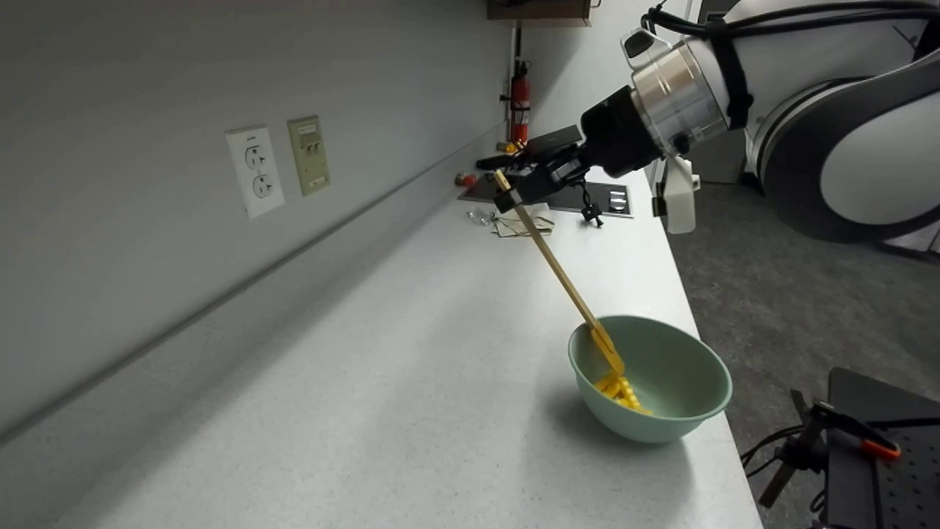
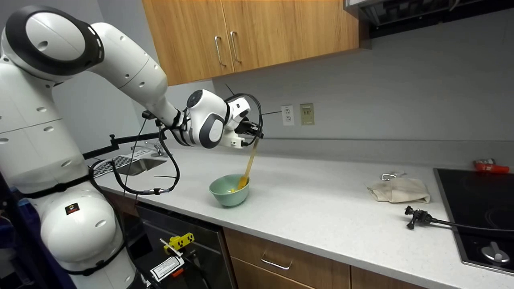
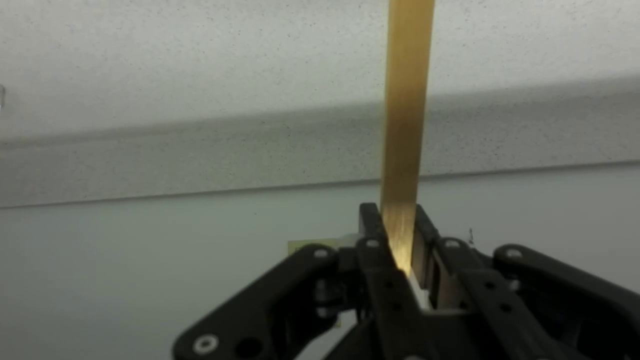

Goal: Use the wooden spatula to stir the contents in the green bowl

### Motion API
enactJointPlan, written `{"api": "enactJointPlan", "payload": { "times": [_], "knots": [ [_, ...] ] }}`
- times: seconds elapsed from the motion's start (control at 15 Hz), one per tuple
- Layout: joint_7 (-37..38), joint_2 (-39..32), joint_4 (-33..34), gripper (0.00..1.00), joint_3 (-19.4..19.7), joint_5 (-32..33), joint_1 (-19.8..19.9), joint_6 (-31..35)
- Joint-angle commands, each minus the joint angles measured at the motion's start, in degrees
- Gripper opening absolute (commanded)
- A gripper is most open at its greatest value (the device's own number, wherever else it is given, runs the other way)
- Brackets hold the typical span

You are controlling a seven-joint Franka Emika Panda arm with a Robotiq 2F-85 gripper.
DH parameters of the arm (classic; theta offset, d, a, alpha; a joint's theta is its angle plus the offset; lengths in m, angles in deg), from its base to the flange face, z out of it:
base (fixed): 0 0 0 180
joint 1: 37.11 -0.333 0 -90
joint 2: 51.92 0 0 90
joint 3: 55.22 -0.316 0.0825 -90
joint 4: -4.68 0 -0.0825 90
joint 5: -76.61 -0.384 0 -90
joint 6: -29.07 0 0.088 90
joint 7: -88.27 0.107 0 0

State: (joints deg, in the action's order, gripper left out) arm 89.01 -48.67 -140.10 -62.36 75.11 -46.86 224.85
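- Spatula (image 1: 562,272), one, slanting into one green bowl (image 1: 646,427) on the counter (image 1: 367,367), lower end by yellow pieces (image 1: 620,391) I can't count.
- Gripper (image 3: 395,206), one, two fingers (image 3: 370,220) clamped on the spatula near its top.
- Wall plates (image 2: 307,114), two, just beside each other.

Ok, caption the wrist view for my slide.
Gripper closed on the wooden spatula, countertop and wall beyond.

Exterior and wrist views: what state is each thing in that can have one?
tool: shut on the wooden spatula
wooden spatula: tilted, lower end down inside the green bowl
green bowl: upright on the countertop
yellow pieces: in a loose heap inside the green bowl
upper cabinet: closed
drawer: closed
beige cloth: creased, lying on the countertop
cooktop: cannot tell whether on
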Motion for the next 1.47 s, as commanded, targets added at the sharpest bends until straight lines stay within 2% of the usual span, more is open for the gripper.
{"api": "enactJointPlan", "payload": {
  "times": [0.0,0.6,0.8,1.0,1.07,1.4],
  "knots": [
    [0.9,-0.2,0.8,0.04,-1.3,0.6,-0.3,-0.9],
    [4.6,0.1,-0.4,0.04,-0.1,3.4,-3.4,-2.4],
    [5.2,-0.7,-1.0,0.04,0.0,3.6,-4.1,-0.9],
    [4.4,-1.4,-0.9,0.04,0.1,3.3,-3.6,-0.2],
    [2.8,-1.6,-0.7,0.04,-1.1,1.8,-2.0,0.2],
    [2.2,-2.6,-0.2,0.04,-0.4,1.9,0.0,1.7]
  ]
}}
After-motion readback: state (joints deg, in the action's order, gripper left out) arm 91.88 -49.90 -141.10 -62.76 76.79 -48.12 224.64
